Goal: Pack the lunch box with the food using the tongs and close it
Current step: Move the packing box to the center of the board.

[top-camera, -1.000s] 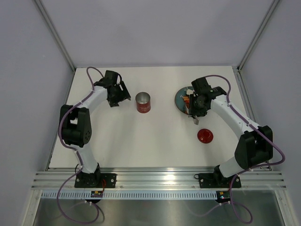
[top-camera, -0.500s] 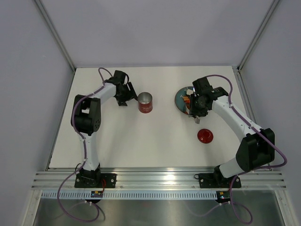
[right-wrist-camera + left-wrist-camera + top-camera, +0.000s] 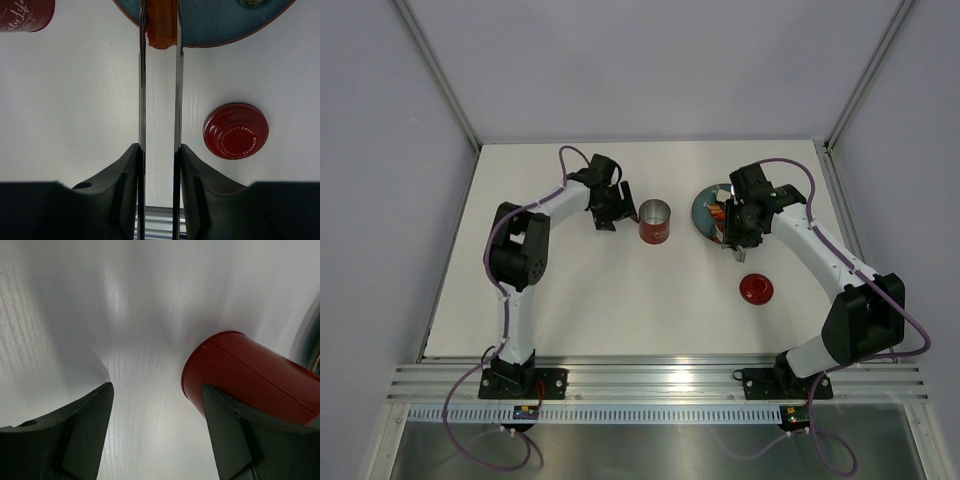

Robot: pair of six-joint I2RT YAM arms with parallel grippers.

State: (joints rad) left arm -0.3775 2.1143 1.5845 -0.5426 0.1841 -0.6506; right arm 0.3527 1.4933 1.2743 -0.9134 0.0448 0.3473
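Black fingers [image 3: 125, 175] of the right gripper [image 3: 159, 150] are clamped on the two arms of the tongs [image 3: 142, 90], pressing them close together. At the tong tips an orange-red piece of food [image 3: 161, 27] is pinched at the near edge of the blue-grey plate [image 3: 225, 20]. First hazard: the piece is held only by the thin metal tips, so any slackening of the squeeze, or a jerk in the carry, would likely drop it on the table [image 3: 620, 310]. Second hazard: the tongs are long, so a small error at the wrist grows at the tips, and the piece could strike the rim of the lunch box [image 3: 655, 221] instead of falling inside. The lunch box stands upright and open, left of the plate and apart from it. Its red lid [image 3: 235, 131] lies flat on the table, nearer the arm bases. The fingers [image 3: 85, 430] of the left gripper [image 3: 157, 390] stand wide apart with bare table between them. The lunch box sits just past the tip of one finger, off to that side and not squarely between the two; whether they touch cannot be told. Third hazard: the lunch box is unheld, so that finger or the descending tongs could nudge or tip it, moving the target during the drop.
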